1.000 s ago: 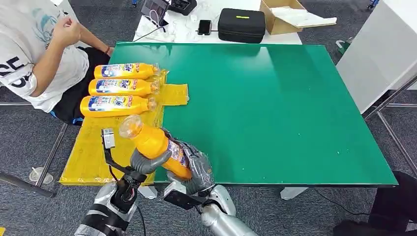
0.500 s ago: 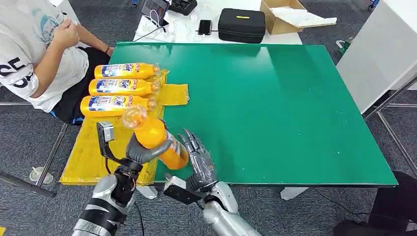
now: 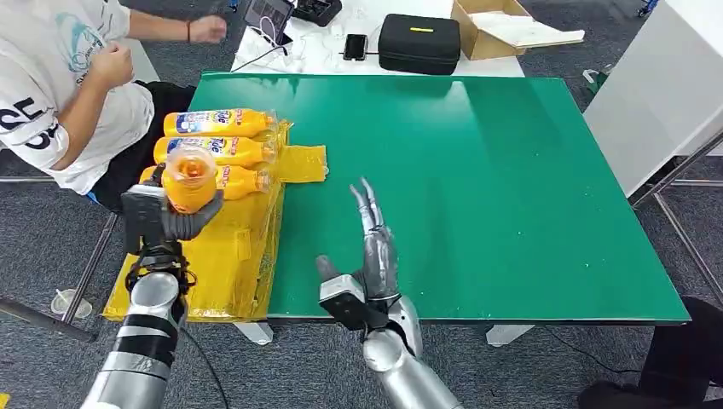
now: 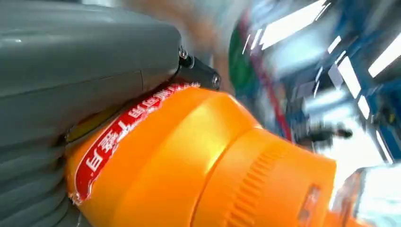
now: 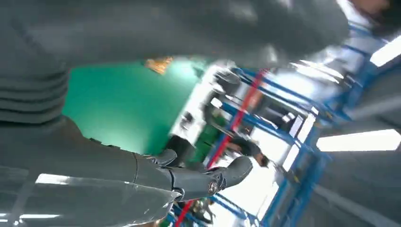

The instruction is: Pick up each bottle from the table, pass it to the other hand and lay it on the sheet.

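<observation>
My left hand grips an orange bottle above the yellow sheet, its cap end toward the camera. Up close, the left wrist view has the same orange bottle with its red label against my left hand. Three more orange bottles lie side by side on the sheet's far part: the far one, the middle one and the near one, partly hidden behind the held bottle. My right hand is raised over the green table near its front edge, fingers straight and apart, holding nothing. The right hand's fingers are blurred.
A person in a white shirt sits at the table's left side, close to the sheet. Behind the green table stands a white table with a black case, a cardboard box and a phone.
My right hand has let go of the bottle and swung right and up, fingers spread. My left hand has carried the bottle left over the sheet. The person's arm has stretched toward the back table.
</observation>
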Action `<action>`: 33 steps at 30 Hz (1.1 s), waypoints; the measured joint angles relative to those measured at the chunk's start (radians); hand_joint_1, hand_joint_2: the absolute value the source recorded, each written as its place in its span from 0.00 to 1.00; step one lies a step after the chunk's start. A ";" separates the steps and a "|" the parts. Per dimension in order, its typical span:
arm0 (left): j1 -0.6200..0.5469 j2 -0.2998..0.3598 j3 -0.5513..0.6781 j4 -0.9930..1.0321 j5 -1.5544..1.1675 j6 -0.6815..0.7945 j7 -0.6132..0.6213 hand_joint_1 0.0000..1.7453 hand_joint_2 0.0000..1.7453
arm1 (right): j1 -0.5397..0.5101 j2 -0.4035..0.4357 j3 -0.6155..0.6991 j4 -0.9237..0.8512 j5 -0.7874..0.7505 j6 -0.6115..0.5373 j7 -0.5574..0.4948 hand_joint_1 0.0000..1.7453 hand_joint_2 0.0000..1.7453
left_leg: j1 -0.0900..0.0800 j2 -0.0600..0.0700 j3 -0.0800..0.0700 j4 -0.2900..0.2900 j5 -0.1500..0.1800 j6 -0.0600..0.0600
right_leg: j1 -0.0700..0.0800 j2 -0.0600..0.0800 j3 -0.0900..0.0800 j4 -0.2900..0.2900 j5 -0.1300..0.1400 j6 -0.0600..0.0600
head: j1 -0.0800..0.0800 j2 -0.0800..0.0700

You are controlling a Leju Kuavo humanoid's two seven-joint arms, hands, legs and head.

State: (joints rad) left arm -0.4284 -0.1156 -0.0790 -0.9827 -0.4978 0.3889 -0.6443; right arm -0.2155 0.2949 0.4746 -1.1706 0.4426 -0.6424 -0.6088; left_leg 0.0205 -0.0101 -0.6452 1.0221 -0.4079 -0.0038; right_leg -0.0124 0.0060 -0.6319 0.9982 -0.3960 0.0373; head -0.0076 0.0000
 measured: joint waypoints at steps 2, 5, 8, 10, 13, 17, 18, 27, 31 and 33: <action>-0.012 0.011 -0.001 0.010 -0.076 0.043 0.007 1.00 1.00 | 0.005 -0.002 0.000 -0.032 -0.017 -0.007 -0.007 0.00 0.00 | 0.000 0.000 0.000 0.000 0.000 0.000 | 0.000 0.000 0.000 0.000 0.000 0.000 | -0.001 0.000; -0.029 0.035 -0.018 0.049 -0.229 0.081 0.058 1.00 1.00 | 0.015 -0.006 0.000 -0.084 -0.040 -0.011 -0.016 0.00 0.00 | 0.000 0.000 0.000 0.000 0.000 0.000 | 0.000 0.000 0.000 0.000 0.000 0.000 | 0.000 0.000; -0.059 0.084 -0.071 0.143 -0.443 0.082 0.116 1.00 1.00 | 0.025 -0.014 -0.001 -0.130 -0.093 -0.011 -0.036 0.00 0.00 | 0.000 0.000 0.001 0.000 0.000 0.000 | 0.000 0.000 0.000 0.000 0.000 0.000 | 0.000 0.000; -0.074 0.116 -0.106 0.206 -0.516 0.061 0.139 1.00 1.00 | 0.035 -0.022 -0.002 -0.159 -0.124 -0.005 -0.047 0.00 0.00 | 0.000 0.001 0.001 0.000 0.000 0.000 | 0.000 0.000 0.000 0.000 0.001 -0.001 | 0.000 0.000; -0.084 0.149 -0.148 0.279 -0.550 0.035 0.149 1.00 1.00 | 0.047 -0.030 -0.005 -0.191 -0.143 0.002 -0.055 0.00 0.00 | 0.000 0.002 0.001 0.000 0.000 0.000 | 0.000 0.001 -0.001 0.000 0.002 -0.002 | 0.000 0.000; -0.096 0.172 -0.175 0.333 -0.551 0.032 0.153 1.00 1.00 | 0.054 -0.038 -0.009 -0.214 -0.148 0.004 -0.056 0.00 0.00 | 0.000 0.002 0.000 0.000 0.000 0.000 | 0.000 0.002 -0.001 0.000 0.001 -0.002 | 0.000 0.000; -0.100 0.175 -0.181 0.343 -0.554 0.027 0.154 1.00 1.00 | 0.055 -0.039 -0.010 -0.217 -0.149 0.005 -0.056 0.00 0.00 | 0.000 0.002 0.000 0.000 0.000 0.000 | 0.000 0.002 -0.001 0.000 0.001 -0.002 | 0.000 0.000; -0.114 0.208 -0.226 0.469 -0.564 -0.163 0.140 1.00 1.00 | 0.056 -0.043 -0.013 -0.223 -0.188 0.065 -0.057 0.00 0.00 | 0.000 0.002 0.000 0.000 0.000 0.000 | 0.000 0.002 -0.001 0.000 0.002 -0.003 | 0.000 0.000; -0.138 0.210 -0.227 0.515 -0.507 -0.238 0.116 1.00 1.00 | 0.051 -0.043 -0.010 -0.216 -0.193 0.089 -0.055 0.00 0.00 | 0.000 0.001 0.001 0.000 0.000 0.000 | 0.000 0.002 0.000 0.000 0.001 -0.003 | 0.000 0.000; -0.149 0.210 -0.224 0.526 -0.487 -0.262 0.109 1.00 1.00 | 0.049 -0.042 -0.004 -0.208 -0.193 0.091 -0.054 0.00 0.00 | 0.000 0.001 0.001 0.000 0.000 0.000 | 0.000 0.002 0.001 0.000 0.001 -0.003 | 0.000 0.000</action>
State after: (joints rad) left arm -0.5773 0.0942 -0.3033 -0.4567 -0.9846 0.1271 -0.5352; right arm -0.1662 0.2525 0.4703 -1.3783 0.2495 -0.5509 -0.6630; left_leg 0.0206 -0.0094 -0.6442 1.0218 -0.4076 -0.0041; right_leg -0.0121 0.0080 -0.6314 0.9983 -0.3946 0.0347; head -0.0080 0.0000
